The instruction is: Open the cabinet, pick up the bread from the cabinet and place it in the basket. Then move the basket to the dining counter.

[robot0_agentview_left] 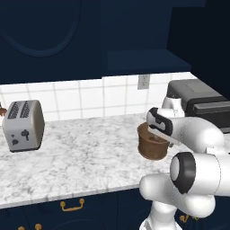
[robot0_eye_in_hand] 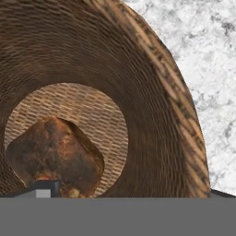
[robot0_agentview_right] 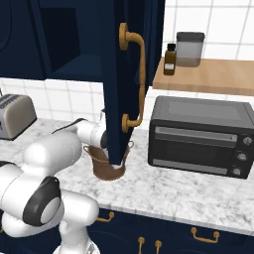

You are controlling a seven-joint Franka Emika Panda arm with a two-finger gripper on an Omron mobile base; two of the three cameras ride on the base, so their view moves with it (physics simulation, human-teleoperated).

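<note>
With the cabinet (robot0_agentview_right: 130, 74) door open and the bread (robot0_eye_in_hand: 53, 154) lying in the basket (robot0_eye_in_hand: 152, 92) below the released jaws, carrying the basket remains.

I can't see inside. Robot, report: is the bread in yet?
Fingers open above round brown woven basket. Small golden-brown bread chunk lies on its bottom. Open navy cabinet door stands close by.

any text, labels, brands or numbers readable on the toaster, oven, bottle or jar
None can be read.
toaster: knob and lever, no lettering.
toaster oven: plain dials, no markings visible.
brown bottle: pale label, too small to read.
jar: no label.
</note>
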